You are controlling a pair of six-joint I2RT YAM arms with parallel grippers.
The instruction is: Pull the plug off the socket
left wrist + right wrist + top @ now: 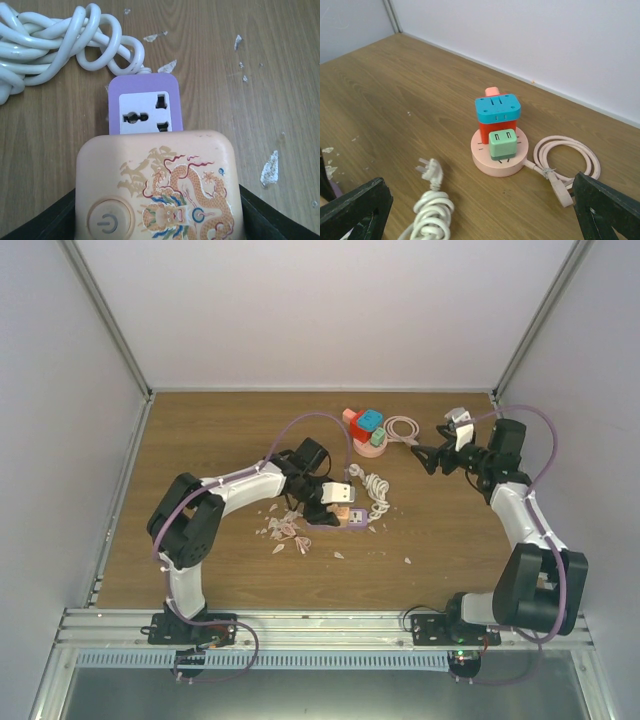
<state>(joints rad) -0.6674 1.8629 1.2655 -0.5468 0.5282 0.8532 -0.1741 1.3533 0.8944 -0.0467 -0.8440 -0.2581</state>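
Wooden table (200,430), brown grain, enclosed by white walls. Lying on it: a purple power strip (145,107) with a coiled white cable (60,42) beside it; a round pink socket base (500,157) stacked with coloured plugs; its looped pink cord (567,152); scattered white flakes (285,532) near centre.
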